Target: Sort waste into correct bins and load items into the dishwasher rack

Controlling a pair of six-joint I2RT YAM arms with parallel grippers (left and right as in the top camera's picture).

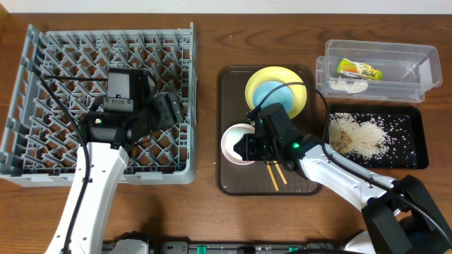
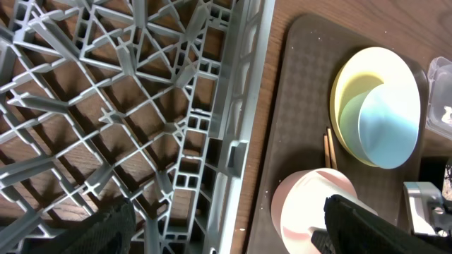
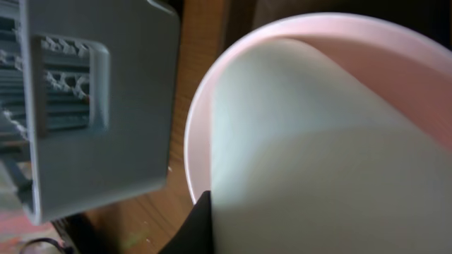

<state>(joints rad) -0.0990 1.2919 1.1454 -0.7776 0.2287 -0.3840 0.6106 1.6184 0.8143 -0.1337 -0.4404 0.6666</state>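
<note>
The grey-blue dishwasher rack (image 1: 42,85) fills the left and holds no dishes that I can see. My left gripper (image 1: 169,109) hangs open and empty over its right side (image 2: 141,106). On the brown serving tray (image 1: 229,180) sit the yellow plate (image 1: 258,81) with the light blue bowl (image 1: 275,95) on it, the white bowl (image 1: 232,141) and the chopsticks (image 1: 277,173). My right gripper (image 1: 253,144) is at the white bowl. In the right wrist view a pale cup-like shape (image 3: 318,155) sits against its finger, in front of the bowl rim (image 3: 353,35).
The clear tub (image 1: 374,49) at the back right holds the yellow-green wrapper (image 1: 359,68) and white tissue (image 1: 346,85). The black tray (image 1: 417,141) in front of it holds rice scraps (image 1: 357,134). The rack corner (image 3: 92,106) is close to the white bowl.
</note>
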